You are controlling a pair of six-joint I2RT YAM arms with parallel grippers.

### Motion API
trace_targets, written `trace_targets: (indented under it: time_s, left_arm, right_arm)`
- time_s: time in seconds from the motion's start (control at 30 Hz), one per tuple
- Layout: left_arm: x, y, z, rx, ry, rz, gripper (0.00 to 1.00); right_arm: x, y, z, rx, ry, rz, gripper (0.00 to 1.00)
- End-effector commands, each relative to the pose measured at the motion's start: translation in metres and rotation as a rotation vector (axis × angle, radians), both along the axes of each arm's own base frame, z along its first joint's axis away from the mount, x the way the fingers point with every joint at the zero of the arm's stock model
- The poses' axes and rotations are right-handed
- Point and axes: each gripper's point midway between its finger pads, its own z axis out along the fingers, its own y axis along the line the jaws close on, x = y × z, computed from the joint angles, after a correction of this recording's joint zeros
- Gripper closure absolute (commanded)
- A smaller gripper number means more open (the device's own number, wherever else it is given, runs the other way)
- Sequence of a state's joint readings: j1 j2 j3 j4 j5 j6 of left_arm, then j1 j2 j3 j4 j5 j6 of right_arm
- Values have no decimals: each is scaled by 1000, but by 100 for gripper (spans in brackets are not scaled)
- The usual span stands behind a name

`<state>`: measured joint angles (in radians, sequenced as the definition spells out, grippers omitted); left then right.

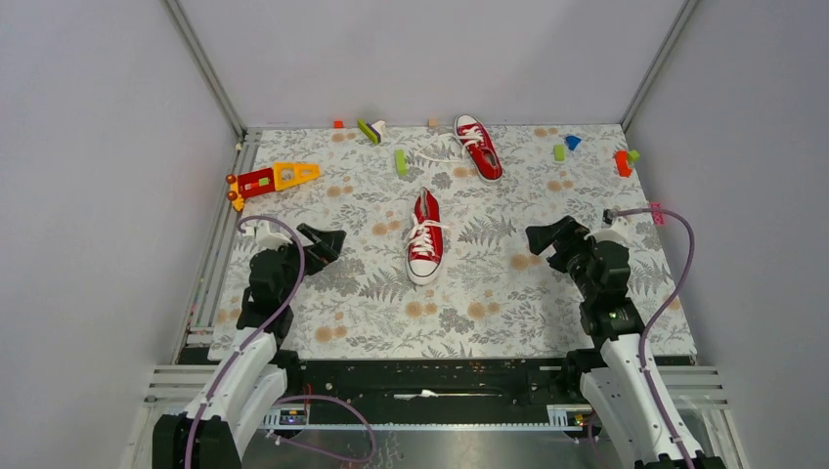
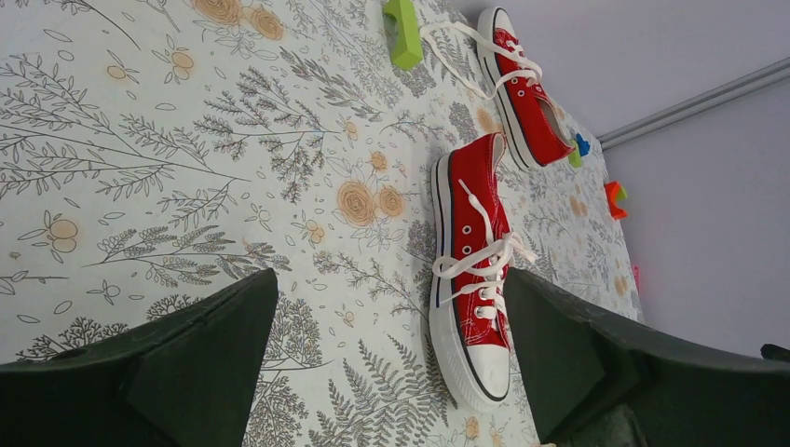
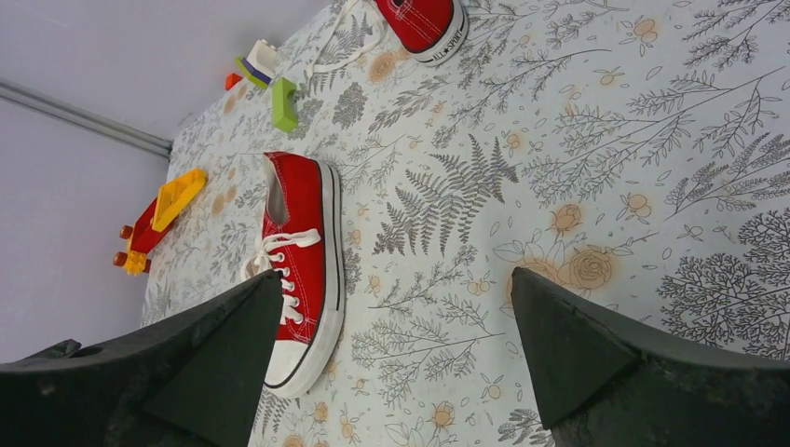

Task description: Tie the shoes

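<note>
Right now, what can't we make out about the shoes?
Far shoe: right wrist view, top edge cuts off all but the heel.
Near shoe: right wrist view, gripper finger covers part of its toe.
Laces on the near shoe: top view, too small to tell if knotted.

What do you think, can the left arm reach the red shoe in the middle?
Probably yes. The middle shoe lies close beside the open left end effector, and nothing stands on the mat between them.
</note>
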<state>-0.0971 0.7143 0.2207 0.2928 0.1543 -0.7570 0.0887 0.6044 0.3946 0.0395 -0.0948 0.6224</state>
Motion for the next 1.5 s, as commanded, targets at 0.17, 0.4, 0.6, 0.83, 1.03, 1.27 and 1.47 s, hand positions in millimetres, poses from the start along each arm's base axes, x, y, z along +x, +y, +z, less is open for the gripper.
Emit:
trace_targets:
  time_s: [0.17,0.4,0.6,0.83,1.03,1.27,1.47]
  left_arm:
    - [-2,-35,25,-20,-142,-200,1]
    - [9,-87,24,194,-39,-254,1]
    - [8,-168,34,285,-6,-452,2]
    - [19,-261,30,268,82,-689,13]
    - [24,-305,-19,438,292,-728,19]
    - [37,-322,-79,503,475,-720,18]
    - [66,-268,-127,531,679,-560,19]
  right_arm:
    - [-5,24,2,64,30,129,2]
    - [-9,1,-16,17,144,0,2]
    - [-9,-2,-25,1,171,-13,2]
    - [-9,-10,-22,-30,167,-48,2]
    - [-8,-7,-12,-11,158,-43,1]
    - [-3,-7,-6,-5,157,-45,2]
    - [18,1,10,-1,146,-6,2]
